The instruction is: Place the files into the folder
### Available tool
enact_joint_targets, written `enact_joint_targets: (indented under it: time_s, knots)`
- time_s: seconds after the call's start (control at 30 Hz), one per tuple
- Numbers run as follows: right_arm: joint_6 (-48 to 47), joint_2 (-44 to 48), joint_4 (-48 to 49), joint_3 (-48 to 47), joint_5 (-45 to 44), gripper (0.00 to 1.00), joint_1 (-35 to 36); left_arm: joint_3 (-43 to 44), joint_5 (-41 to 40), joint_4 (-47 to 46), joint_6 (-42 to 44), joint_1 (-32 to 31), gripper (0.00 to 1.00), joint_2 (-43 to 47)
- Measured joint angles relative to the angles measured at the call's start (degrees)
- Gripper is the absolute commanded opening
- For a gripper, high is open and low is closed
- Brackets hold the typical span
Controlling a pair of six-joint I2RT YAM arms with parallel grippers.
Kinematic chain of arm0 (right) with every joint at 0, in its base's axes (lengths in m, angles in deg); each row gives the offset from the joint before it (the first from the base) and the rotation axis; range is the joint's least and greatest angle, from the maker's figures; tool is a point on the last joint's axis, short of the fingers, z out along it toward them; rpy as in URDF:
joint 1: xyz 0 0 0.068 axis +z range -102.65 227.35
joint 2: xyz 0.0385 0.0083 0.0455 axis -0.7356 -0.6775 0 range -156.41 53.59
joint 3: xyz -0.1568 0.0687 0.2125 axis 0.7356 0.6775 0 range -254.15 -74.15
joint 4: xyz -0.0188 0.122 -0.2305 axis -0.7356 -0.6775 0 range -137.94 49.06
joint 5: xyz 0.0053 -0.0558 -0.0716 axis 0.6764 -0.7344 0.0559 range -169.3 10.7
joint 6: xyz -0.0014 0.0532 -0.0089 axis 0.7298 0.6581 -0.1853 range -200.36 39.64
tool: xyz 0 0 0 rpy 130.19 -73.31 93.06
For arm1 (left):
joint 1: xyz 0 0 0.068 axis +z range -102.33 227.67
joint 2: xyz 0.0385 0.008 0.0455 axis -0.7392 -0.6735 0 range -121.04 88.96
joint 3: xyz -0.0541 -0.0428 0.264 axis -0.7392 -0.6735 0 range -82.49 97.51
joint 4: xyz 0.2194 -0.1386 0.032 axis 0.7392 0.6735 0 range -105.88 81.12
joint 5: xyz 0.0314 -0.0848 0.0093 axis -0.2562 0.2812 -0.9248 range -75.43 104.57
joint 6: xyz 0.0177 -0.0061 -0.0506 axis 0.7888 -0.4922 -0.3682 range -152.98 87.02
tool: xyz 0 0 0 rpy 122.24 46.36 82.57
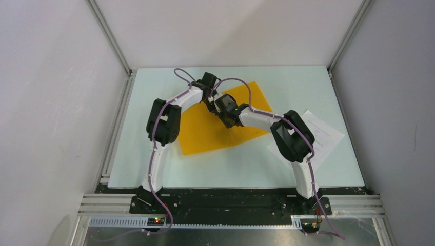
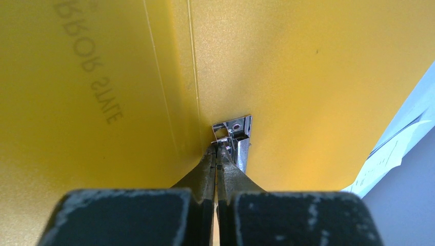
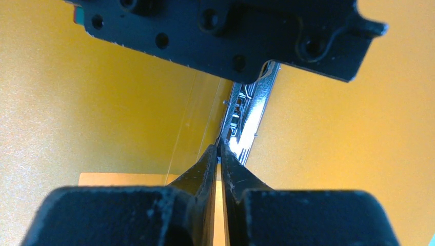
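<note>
left hand point(image 2: 218, 146) and right hand point(image 3: 219, 148), both pinched together, crowd the shiny metal clip point(image 2: 237, 134) in the orange-yellow card folder point(image 1: 205, 136); they may collide or drag it askew.

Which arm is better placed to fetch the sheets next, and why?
Probably right. The sheets lie on the table's right side, beside that arm; the left arm would have to reach across the folder. The left gripper and right gripper both sit at the clip.
</note>
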Motion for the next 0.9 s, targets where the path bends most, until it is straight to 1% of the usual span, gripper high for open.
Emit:
enact_joint_targets:
  time_s: [0.1,0.2,0.23,0.3,0.43,0.57,0.63,0.7,0.8,0.87,0.9]
  knots:
    - [-0.07,0.0,-0.52,0.0,0.15,0.13,0.0,0.0,0.02,-0.02,0.28,0.0,0.0,0.0]
    - [0.59,0.0,-1.51,0.15,0.22,0.13,-0.07,0.0,0.02,-0.04,0.63,-0.02,0.0,0.0]
    - [0.87,0.0,-1.46,0.31,0.28,0.07,-0.15,0.02,0.02,-0.07,0.83,-0.02,0.0,0.0]
    - [1.55,0.04,-1.4,0.55,0.42,0.01,-0.26,0.02,0.02,-0.09,1.25,-0.02,0.0,0.0]
    - [4.07,0.5,-1.44,1.01,0.66,0.0,-0.68,0.15,-0.04,-0.04,1.81,-0.13,0.0,0.0]
    - [5.03,0.79,-3.48,0.22,1.81,0.0,-1.81,0.33,-0.04,-0.04,2.43,-0.22,0.0,0.0]
    - [4.42,0.44,-6.93,-2.1,2.12,0.0,-2.95,0.42,-0.11,-0.26,2.89,-0.33,0.0,-0.02]
    - [3.76,-0.11,-9.99,-5.18,2.69,0.02,-5.57,0.48,-0.28,-0.2,3.39,-0.37,0.0,-0.02]
    - [3.78,-0.07,-12.92,-14.12,4.72,0.14,-11.45,0.59,-0.28,0.17,4.28,-0.39,0.0,-0.02]
    - [4.17,1.11,-11.41,-21.7,5.49,0.16,-14.88,0.79,-0.33,0.48,4.7,-0.44,0.0,-0.02]
    - [4.35,2.16,-10.56,-23.91,5.9,0.17,-15.96,0.79,-0.37,0.5,4.79,-0.46,0.0,-0.02]
